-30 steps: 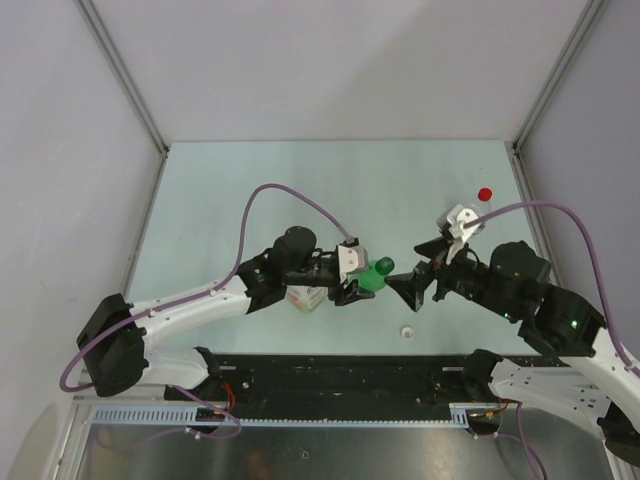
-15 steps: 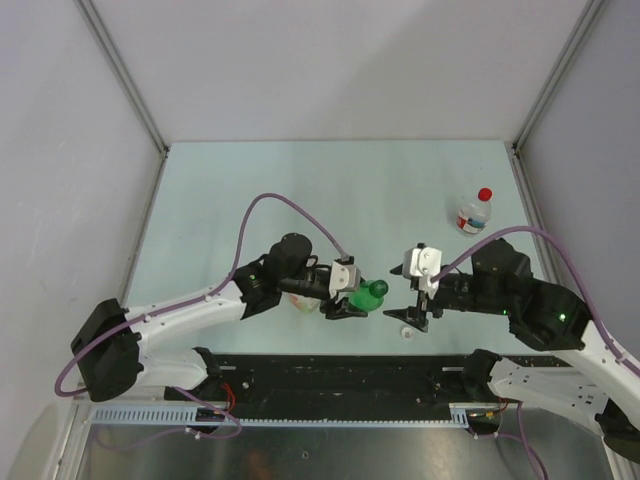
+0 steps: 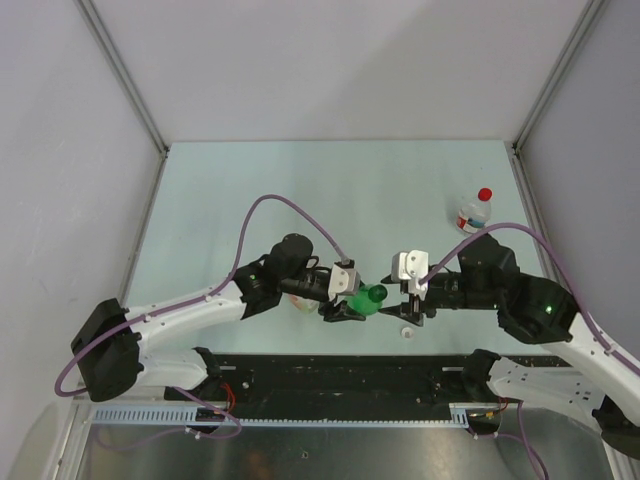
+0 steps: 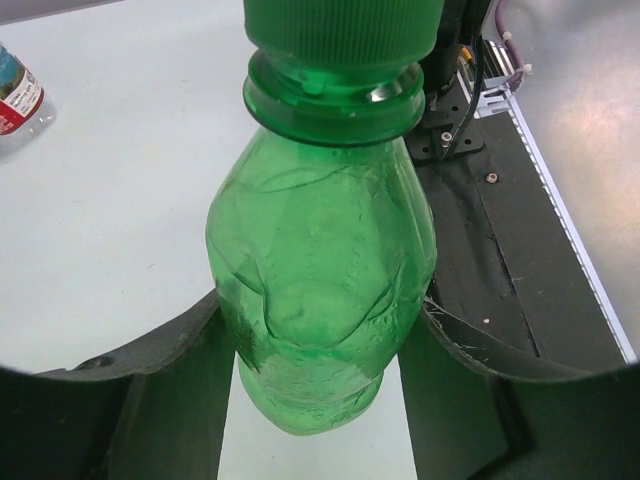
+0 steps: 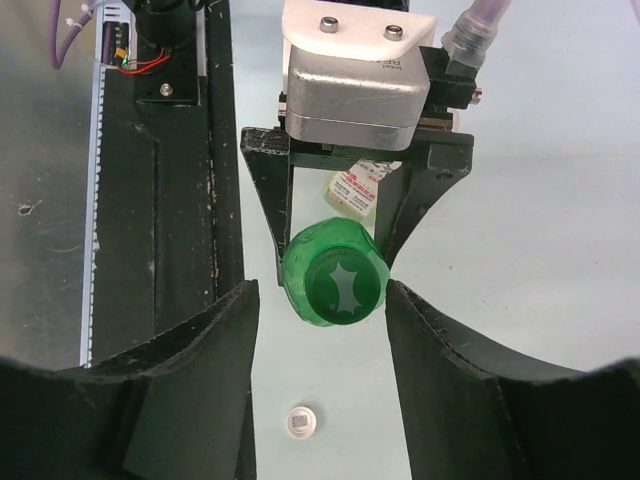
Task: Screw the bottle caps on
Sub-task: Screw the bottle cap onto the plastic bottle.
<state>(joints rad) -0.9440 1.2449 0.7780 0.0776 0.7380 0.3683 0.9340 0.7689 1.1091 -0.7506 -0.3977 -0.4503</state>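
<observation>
My left gripper (image 3: 348, 300) is shut on the body of a green bottle (image 4: 320, 300) and holds it tilted above the table, neck towards the right arm. A green cap (image 5: 340, 282) sits on the bottle's neck and also shows in the left wrist view (image 4: 340, 35). My right gripper (image 5: 322, 300) is open, with its jaws on either side of the green cap and not touching it. A white cap (image 5: 301, 421) lies loose on the table below it, near the front edge (image 3: 407, 333). A red cap (image 3: 485, 194) sits on the small clear red-labelled bottle (image 3: 470, 214) at the back right.
The wider clear orange-labelled bottle (image 5: 360, 190) stands behind and under the left gripper, mostly hidden (image 3: 300, 301). The black base rail (image 3: 340, 375) runs along the near edge. Grey walls enclose the table.
My right gripper moved slightly left and nearer, now facing the green cap. The left gripper shifted the green bottle slightly nearer.
</observation>
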